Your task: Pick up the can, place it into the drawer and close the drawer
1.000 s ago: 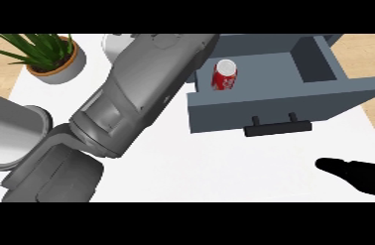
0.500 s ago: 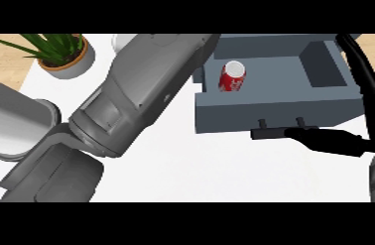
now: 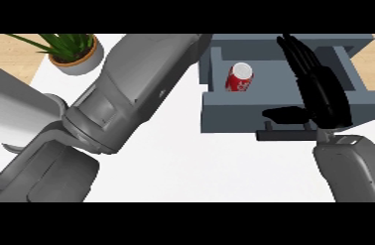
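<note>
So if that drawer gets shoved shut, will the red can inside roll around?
Probably not: the can stands upright in the drawer, so it may slide or tip rather than roll. The drawer's walls should stop it. It looks rigid, so denting seems unlikely.

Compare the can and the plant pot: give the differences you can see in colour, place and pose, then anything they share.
Colour: the can is red with a pale top; the pot is light grey.
Place: the can sits inside the open grey drawer; the pot stands on the counter at the far left.
Pose: the can stands upright on the drawer floor; the pot stands upright too, holding green leaves.
Shared: both are round, and no hand touches either.
</note>
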Robot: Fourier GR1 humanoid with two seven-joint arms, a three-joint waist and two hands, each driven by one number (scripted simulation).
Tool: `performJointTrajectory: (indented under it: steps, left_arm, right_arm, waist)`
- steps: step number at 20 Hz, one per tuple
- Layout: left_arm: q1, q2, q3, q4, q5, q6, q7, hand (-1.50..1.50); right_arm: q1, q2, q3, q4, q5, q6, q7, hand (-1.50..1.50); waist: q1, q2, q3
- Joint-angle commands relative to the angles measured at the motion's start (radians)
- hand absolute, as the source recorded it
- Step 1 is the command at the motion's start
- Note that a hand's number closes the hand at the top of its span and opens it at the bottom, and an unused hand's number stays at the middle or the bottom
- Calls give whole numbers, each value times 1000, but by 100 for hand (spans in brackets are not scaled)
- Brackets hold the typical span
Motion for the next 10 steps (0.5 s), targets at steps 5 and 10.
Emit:
performJointTrajectory:
  steps: [5,10]
  left_arm:
    - [19,20,20,-22,-18,-5,28,-150]
    - [88,80,-1,-92,-37,-52,57,-150]
  right_arm:
    - [-154,63,36,360,156,-169,-100,-150]
    - [-217,132,5,611,234,-367,-114,-150]
  waist:
    - [19,-7,0]
    - [63,-14,-1]
